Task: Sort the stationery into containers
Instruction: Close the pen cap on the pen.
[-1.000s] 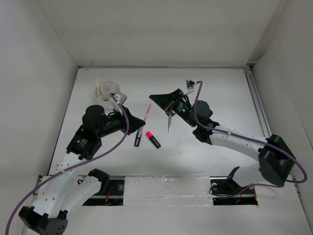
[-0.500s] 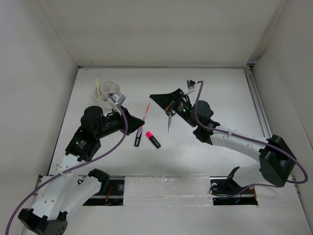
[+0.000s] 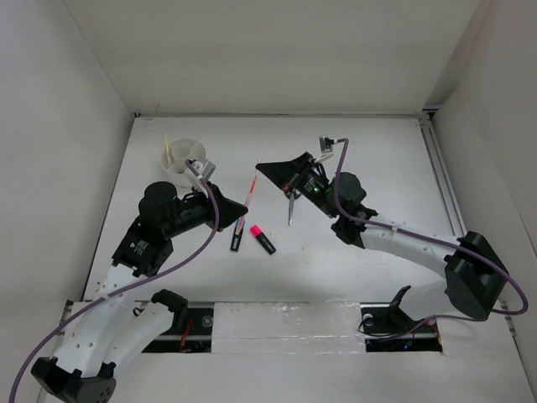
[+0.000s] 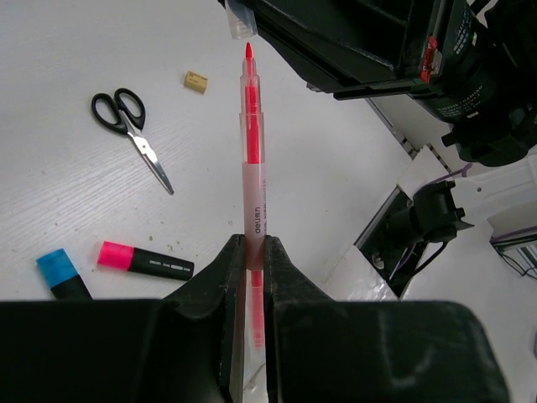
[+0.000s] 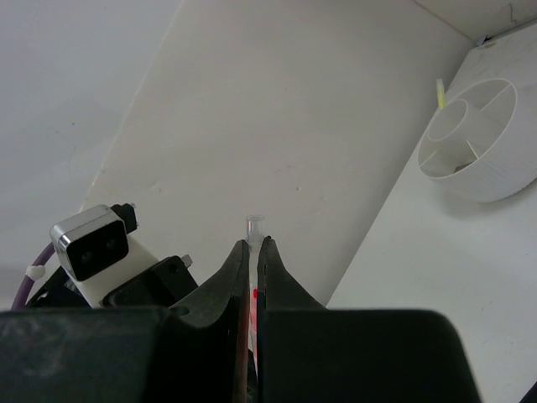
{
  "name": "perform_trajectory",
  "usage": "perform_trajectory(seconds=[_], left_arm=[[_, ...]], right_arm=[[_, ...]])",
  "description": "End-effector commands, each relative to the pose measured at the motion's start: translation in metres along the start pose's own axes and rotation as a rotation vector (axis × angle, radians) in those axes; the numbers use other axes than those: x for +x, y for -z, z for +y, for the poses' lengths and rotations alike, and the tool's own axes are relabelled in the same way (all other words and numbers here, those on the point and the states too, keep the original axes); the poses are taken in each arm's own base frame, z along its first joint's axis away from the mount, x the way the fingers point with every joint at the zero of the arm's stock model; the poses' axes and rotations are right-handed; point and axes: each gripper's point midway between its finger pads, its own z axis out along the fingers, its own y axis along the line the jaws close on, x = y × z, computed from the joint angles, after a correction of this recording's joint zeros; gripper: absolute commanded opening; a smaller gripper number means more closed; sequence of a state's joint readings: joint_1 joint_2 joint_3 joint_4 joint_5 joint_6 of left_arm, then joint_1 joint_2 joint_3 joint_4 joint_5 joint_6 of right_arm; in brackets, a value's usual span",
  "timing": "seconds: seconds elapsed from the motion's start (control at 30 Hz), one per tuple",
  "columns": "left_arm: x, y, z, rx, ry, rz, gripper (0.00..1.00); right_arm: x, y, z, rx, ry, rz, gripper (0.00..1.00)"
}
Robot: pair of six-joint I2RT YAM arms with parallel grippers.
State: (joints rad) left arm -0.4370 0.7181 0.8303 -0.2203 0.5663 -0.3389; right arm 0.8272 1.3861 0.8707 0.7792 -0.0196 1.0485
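My left gripper (image 3: 237, 214) (image 4: 250, 245) is shut on the thin pink pen (image 3: 250, 198) (image 4: 252, 168) and holds it above the table, tip pointing at my right gripper (image 3: 261, 167) (image 5: 253, 243). The right gripper is shut on a small clear cap (image 4: 241, 18) (image 5: 254, 225) just off the pen's tip. The round white divided bowl (image 3: 190, 167) (image 5: 495, 168) stands at the far left with the yellow pen (image 3: 169, 149) (image 5: 440, 91) upright in it. On the table lie the blue-capped highlighter (image 3: 237, 238) (image 4: 60, 273), pink-capped highlighter (image 3: 263, 240) (image 4: 143, 261), scissors (image 3: 290, 207) (image 4: 127, 117) and tan block (image 4: 196, 81).
White walls close the table in at the left, back and right. A metal rail (image 3: 440, 176) runs along the right edge. The right arm's body (image 4: 403, 50) hangs over the table just beyond the pen tip.
The right gripper shifted slightly a second ago; since then hardly anything has moved.
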Motion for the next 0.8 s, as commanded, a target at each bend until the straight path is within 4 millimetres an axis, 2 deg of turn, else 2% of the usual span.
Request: perform_trajectory(seconds=[0.0, 0.33, 0.5, 0.77], left_arm=[[-0.013, 0.000, -0.003, 0.009, -0.040, -0.048, 0.00], [-0.014, 0.000, 0.000, -0.008, -0.040, -0.055, 0.00], [-0.015, 0.002, -0.001, -0.005, -0.044, -0.063, 0.00], [-0.015, 0.002, -0.003, 0.003, -0.045, -0.059, 0.00]], right_arm=[[-0.006, -0.001, 0.030, -0.106, -0.004, -0.020, 0.00], [0.004, 0.000, 0.031, -0.115, -0.010, -0.004, 0.00], [0.010, -0.001, 0.019, -0.090, -0.010, 0.010, 0.00], [0.003, -0.008, 0.023, -0.091, 0.016, -0.016, 0.00]])
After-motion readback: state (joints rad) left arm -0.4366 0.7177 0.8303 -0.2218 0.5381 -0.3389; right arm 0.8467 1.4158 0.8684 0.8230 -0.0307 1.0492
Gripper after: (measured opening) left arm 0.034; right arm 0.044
